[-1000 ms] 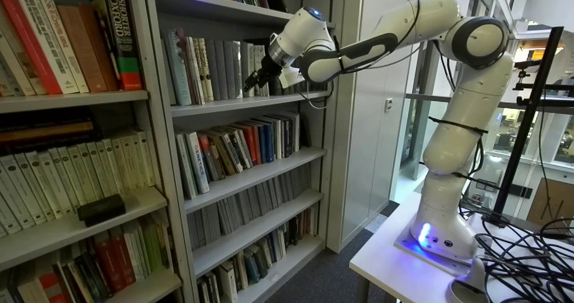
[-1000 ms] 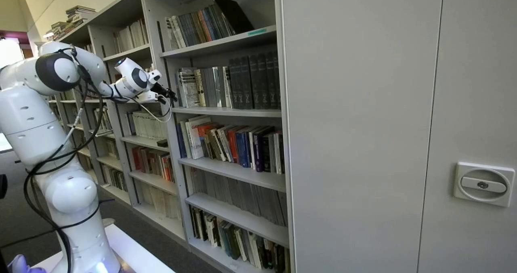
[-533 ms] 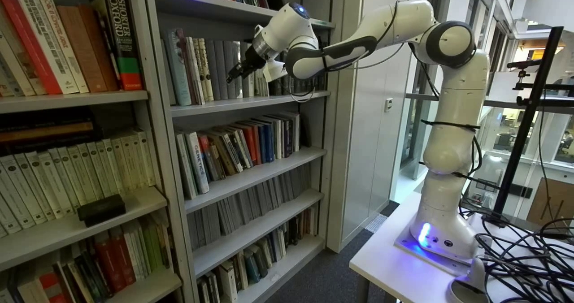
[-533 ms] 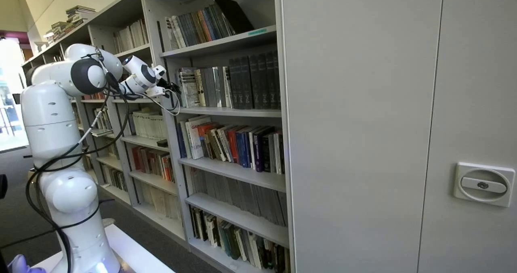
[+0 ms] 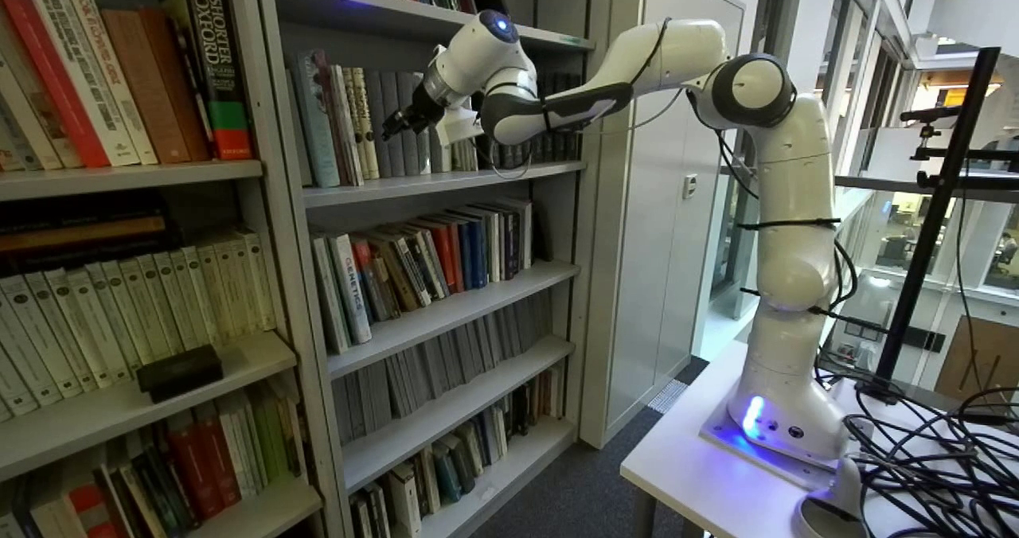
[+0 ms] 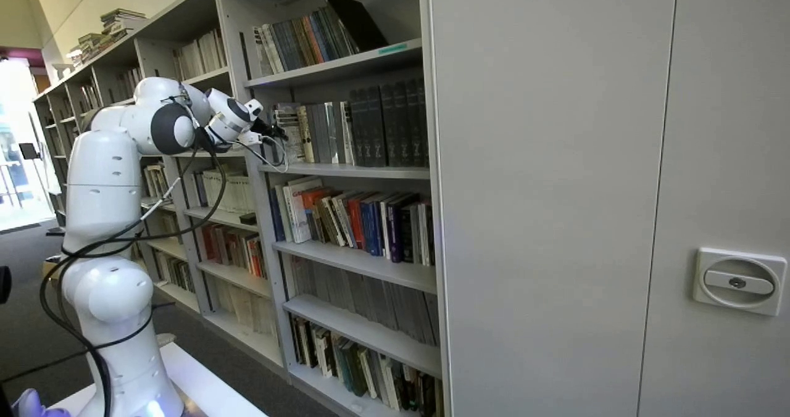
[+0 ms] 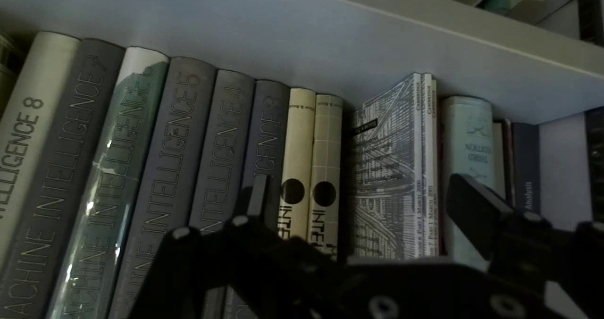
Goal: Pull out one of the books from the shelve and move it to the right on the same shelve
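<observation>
Shelf (image 5: 358, 194), grey metal, in an exterior view whose clock I am using, the gripper (image 7: 359, 196) as hub: lying at six o'clock. Contents, left to right:

Dark book (image 7: 526, 168), spine reading "Analysis": standing far out at nine o'clock.

Blue book (image 7: 468, 135), pale: standing at nine o'clock, one finger (image 7: 481, 210) overlapping it in the wrist view.

Journals (image 7: 406, 168), thin: standing at nine o'clock, nearer in.

Yellow pair (image 7: 318, 139): standing close by at nine o'clock, a slim dark gap parting it from the journals.

Gripper: pointing toward eight o'clock, fingers spread wide, holding nothing; whether the tips are touching spines, I cannot tell.

Grey volumes (image 7: 177, 144): beginning behind the gripper, running out to three o'clock.

Black volumes (image 6: 401, 124): standing farthest at three o'clock.

Handling: the step seems to be lining up on a book, the pull not yet begun. The wrist view is showing everything turned over, so its left is lying toward three o'clock here. The yellow book beside the gap looks easiest. Shifting slightly toward three o'clock, levelling the gripper, narrowing the fingers and working one tip into that gap should serve; its far side looks tight, so a soft squeeze and straight draw would be sparing neighbours. Room to the right will probably need making.
</observation>
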Available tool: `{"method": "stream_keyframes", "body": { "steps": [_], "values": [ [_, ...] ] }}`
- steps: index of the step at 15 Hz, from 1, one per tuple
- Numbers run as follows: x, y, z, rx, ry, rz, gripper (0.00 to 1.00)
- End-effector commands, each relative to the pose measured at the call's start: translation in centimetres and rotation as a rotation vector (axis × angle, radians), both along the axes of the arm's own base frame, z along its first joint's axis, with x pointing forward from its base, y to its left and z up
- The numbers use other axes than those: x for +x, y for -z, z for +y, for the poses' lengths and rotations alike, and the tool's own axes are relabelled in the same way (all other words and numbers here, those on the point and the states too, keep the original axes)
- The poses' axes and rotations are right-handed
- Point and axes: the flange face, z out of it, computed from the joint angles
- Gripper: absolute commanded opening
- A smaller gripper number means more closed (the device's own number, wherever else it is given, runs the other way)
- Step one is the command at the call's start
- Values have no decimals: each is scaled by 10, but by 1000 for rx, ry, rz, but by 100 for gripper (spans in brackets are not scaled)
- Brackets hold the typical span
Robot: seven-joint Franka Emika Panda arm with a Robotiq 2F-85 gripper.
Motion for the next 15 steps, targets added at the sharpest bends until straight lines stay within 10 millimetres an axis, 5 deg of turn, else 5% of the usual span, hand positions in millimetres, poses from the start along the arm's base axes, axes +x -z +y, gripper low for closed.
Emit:
{"method": "stream_keyframes", "body": {
  "steps": [1,7,15],
  "values": [
    [18,-4,15,17,84,-29,100],
    [26,5,35,30,137,-32,100],
    [39,-12,27,14,249,-84,100]
  ]
}}
